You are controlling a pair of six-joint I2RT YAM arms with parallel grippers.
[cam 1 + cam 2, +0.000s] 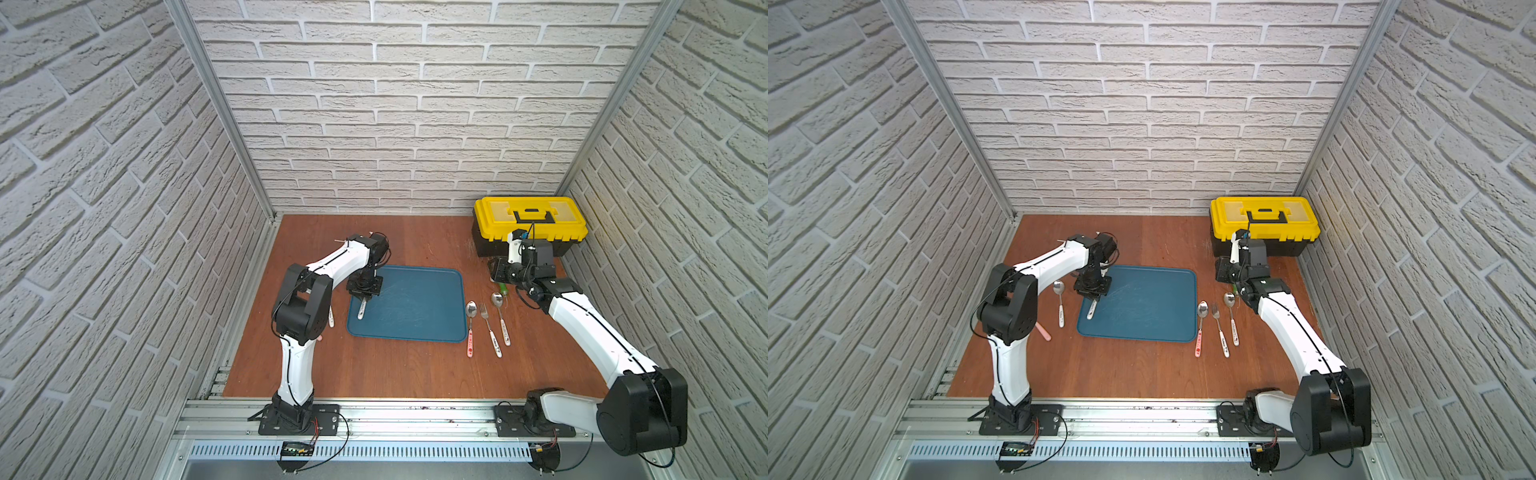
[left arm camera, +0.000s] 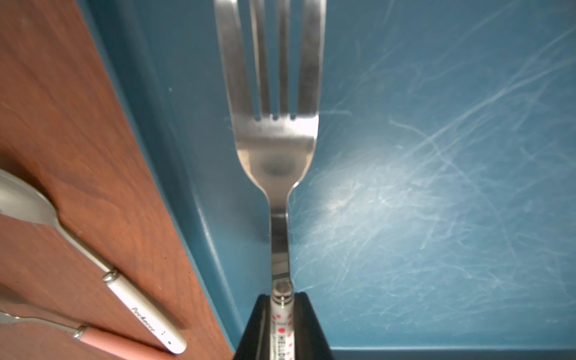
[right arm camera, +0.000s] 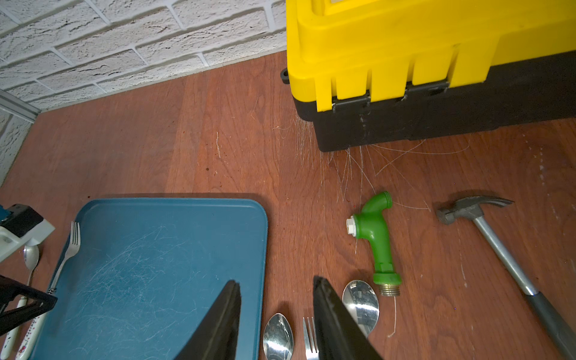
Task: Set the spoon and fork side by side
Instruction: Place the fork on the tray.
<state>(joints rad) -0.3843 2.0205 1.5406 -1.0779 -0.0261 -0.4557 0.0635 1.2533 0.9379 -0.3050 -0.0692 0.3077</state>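
Note:
My left gripper [image 2: 282, 299] is shut on the white, red-dotted handle of a metal fork [image 2: 274, 140]. In both top views the gripper [image 1: 365, 291] holds this fork [image 1: 1091, 309] low over the left part of the blue tray [image 1: 415, 328]. A white-handled spoon [image 1: 1060, 305] lies on the table just left of the tray, also in the left wrist view [image 2: 28, 199]. Right of the tray lie a spoon [image 1: 470, 328], a second fork [image 1: 490, 332] and another spoon [image 1: 500, 318]. My right gripper [image 3: 276, 282] hangs open and empty above their heads.
A yellow and black toolbox [image 1: 530, 224] stands at the back right. A green hose fitting [image 3: 374, 237] and a hammer [image 3: 477, 215] lie in front of it. A pink-handled utensil [image 1: 1044, 332] lies left of the tray, by my left arm.

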